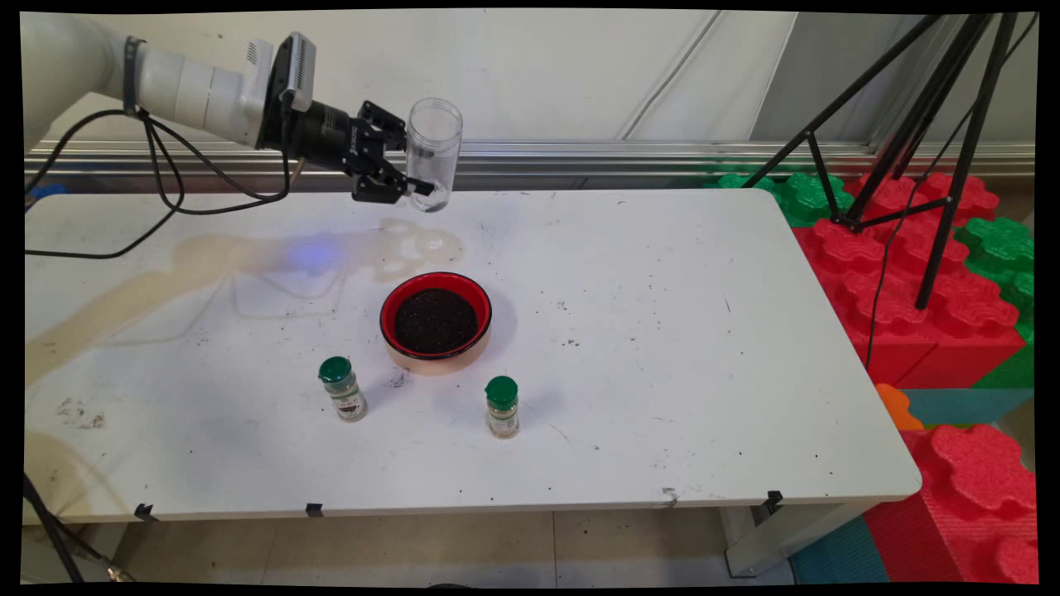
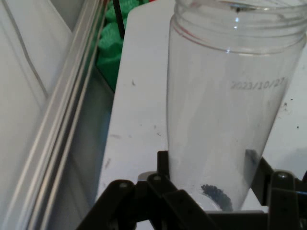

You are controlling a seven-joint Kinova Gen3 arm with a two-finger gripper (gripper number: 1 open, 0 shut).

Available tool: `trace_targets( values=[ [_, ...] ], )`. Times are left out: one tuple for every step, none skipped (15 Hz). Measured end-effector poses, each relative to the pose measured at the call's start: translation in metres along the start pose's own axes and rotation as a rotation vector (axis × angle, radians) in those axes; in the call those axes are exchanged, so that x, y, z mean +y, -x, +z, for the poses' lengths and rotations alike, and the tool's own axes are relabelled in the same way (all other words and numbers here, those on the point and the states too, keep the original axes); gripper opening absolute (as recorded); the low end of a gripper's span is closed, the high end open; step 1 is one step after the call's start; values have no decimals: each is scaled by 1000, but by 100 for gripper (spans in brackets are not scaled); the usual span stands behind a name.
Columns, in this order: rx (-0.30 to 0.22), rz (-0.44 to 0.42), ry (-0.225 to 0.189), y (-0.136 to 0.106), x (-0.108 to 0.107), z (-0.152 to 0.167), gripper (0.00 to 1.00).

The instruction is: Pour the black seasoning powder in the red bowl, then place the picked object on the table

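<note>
I see the gripper (image 1: 414, 184) raised above the far edge of the white table (image 1: 662, 348), at about 11 o'clock from the table's middle, its two fingers (image 2: 163, 167) pinching the lower part of a clear plastic jar (image 1: 433, 153); the jar stands nearly upright in the grip, mouth uppermost and uncapped, clear of the tabletop; in the hand view the jar (image 2: 225, 115) fills the frame between the fingers, a printed date shows on its wall, and a few dark grains (image 2: 217, 194) lie at its bottom, the rest of it being transparent.

Below the jar, toward 6 o'clock in the main view and near the table's middle, I see a red bowl (image 1: 436, 321) with a pale outer wall, filled with a dark granular material (image 1: 436, 319); the bowl is well apart from the gripper.

Two small spice bottles with green caps stand upright nearer the table's front edge; the left bottle (image 1: 342, 388) lies at about 7 o'clock from the bowl, the right bottle (image 1: 502, 406) at about 5 o'clock; neither touches the bowl; dark specks are scattered on the table around them.

Black cables (image 1: 166, 190) hang from the arm at the upper left; a black tripod (image 1: 927, 124) stands over red and green foam blocks (image 1: 911, 290) at 3 o'clock, beyond the table's right edge.
</note>
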Motion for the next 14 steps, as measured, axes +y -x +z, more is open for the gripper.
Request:
trace_targets(
  values=[
    [0, -26, 5, 4, 0, 3, 0],
    [0, -43, 7, 7, 0, 4, 0],
    [0, -60, 10, 10, 0, 6, 0],
    [0, -87, 14, 15, 0, 9, 0],
    [0, -108, 18, 19, 0, 12, 0],
    [-1, -130, 22, 24, 0, 15, 0],
    [-2, -150, 26, 29, 1, 18, 0],
    [-3, -166, 29, 33, 1, 20, 0],
    [-5, -181, 32, 37, 2, 23, 0],
    [-6, -205, 36, 43, 3, 27, 0],
    [-7, -220, 38, 48, 3, 29, 0],
    [-7, -232, 39, 51, 4, 32, 0],
    [-6, -247, 41, 56, 5, 34, 0],
    [-6, -259, 41, 60, 6, 37, 0]
  ],
)
